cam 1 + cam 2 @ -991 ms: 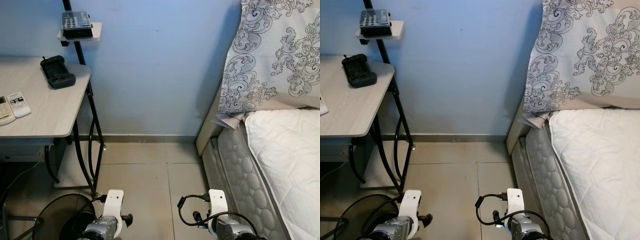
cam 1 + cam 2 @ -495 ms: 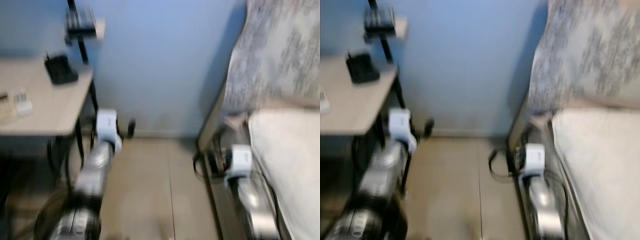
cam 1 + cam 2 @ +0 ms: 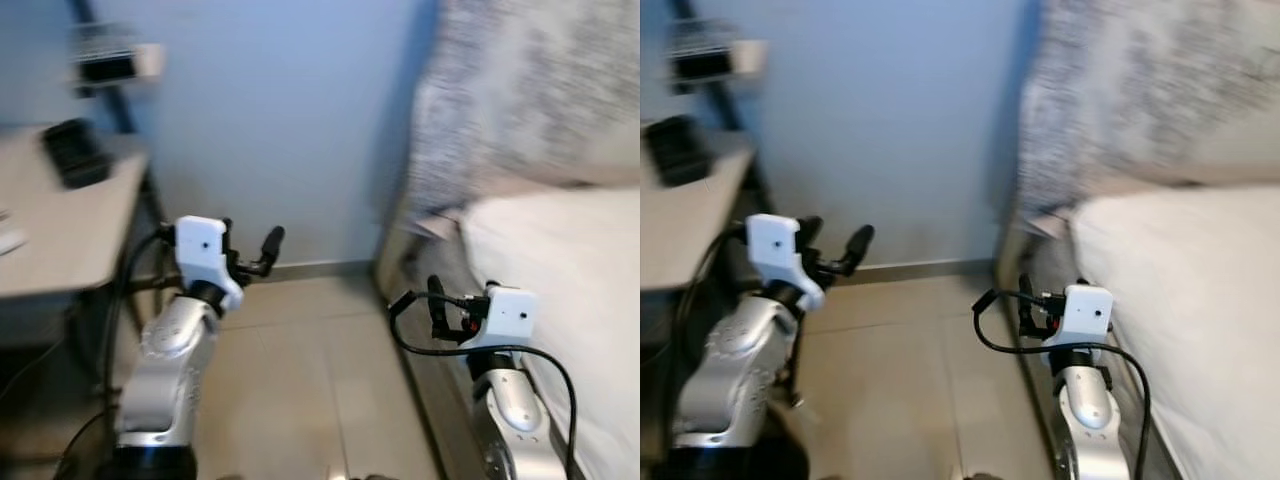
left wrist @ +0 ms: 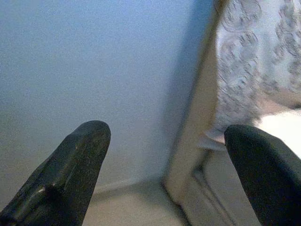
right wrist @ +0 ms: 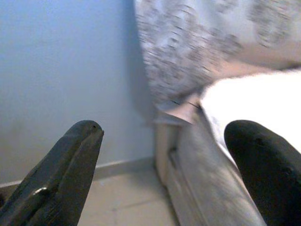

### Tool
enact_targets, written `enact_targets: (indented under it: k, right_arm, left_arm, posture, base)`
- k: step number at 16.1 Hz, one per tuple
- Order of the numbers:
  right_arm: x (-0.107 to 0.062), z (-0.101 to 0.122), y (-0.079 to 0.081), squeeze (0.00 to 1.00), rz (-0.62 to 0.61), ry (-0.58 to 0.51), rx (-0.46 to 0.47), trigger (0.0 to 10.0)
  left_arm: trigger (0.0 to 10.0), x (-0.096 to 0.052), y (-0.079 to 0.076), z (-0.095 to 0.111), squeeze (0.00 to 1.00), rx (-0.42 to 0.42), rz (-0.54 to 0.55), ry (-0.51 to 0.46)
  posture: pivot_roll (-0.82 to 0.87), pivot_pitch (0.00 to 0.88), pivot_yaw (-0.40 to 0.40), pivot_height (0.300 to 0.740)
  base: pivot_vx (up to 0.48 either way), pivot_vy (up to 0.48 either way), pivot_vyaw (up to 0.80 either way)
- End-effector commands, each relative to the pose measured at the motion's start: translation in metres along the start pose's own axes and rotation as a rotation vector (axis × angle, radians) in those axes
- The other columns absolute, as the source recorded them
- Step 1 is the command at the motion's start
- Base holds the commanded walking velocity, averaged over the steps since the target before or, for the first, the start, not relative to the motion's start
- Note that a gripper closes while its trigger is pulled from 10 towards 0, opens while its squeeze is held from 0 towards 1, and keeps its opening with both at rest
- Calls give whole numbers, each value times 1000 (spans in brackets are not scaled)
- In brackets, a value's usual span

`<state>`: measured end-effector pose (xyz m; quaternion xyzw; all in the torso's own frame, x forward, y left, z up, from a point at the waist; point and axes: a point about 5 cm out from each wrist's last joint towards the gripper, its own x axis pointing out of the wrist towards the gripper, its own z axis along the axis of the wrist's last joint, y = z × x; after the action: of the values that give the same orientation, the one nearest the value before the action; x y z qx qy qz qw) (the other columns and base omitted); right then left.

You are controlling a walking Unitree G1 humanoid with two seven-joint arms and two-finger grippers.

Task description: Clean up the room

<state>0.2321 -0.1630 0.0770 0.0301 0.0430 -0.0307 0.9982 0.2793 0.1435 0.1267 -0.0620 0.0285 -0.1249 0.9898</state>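
Beige table (image 3: 60,225) at left edge carries a dark case (image 3: 70,165); left gripper (image 3: 262,250) mid-left, spread wide, empty. Right gripper (image 3: 436,305) lower right, also wide, empty, beside the bed (image 3: 560,260). Left arm nearer the table clutter.

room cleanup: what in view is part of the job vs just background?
Job:
left pincer, raised, open, empty
right pincer, raised, open, empty
patterned cloth
white mattress

Background:
side table
black case on the side table
small shelf
blue wall
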Motion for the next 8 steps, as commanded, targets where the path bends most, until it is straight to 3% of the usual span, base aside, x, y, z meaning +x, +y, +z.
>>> enact_targets:
  k: [1, 3, 4, 5, 8]
  right_arm:
    - [3, 11, 2, 0, -6, -25, -25, 10000]
    - [2, 11, 0, 0, -14, -18, -27, 10000]
    - [-4, 14, -5, 0, 7, -27, -85, 10000]
    - [-10, 15, -4, 0, 58, -25, -110, 10000]
    - [-13, 12, -1, 0, 109, 15, -97, 10000]
  left_arm:
    - [10000, -8, 5, -8, 0, -30, 59, 71]
    - [10000, -14, 8, -7, 0, -30, 91, 87]
    - [10000, -25, 12, 3, 0, -61, 111, 141]
    - [10000, -30, 6, 11, 0, -115, 18, 188]
    - [10000, -37, 2, 21, 0, -133, -19, 156]
  posture:
    - [18, 0, -42, 740]
    - [21, 0, -47, 740]
    - [27, 0, -47, 740]
    - [37, 0, -53, 740]
    - [57, 0, -66, 740]
  base:
    - [0, 0, -700]
    - [0, 0, -697]
    - [0, 0, -688]
    - [0, 0, 0]
    - [0, 0, 0]
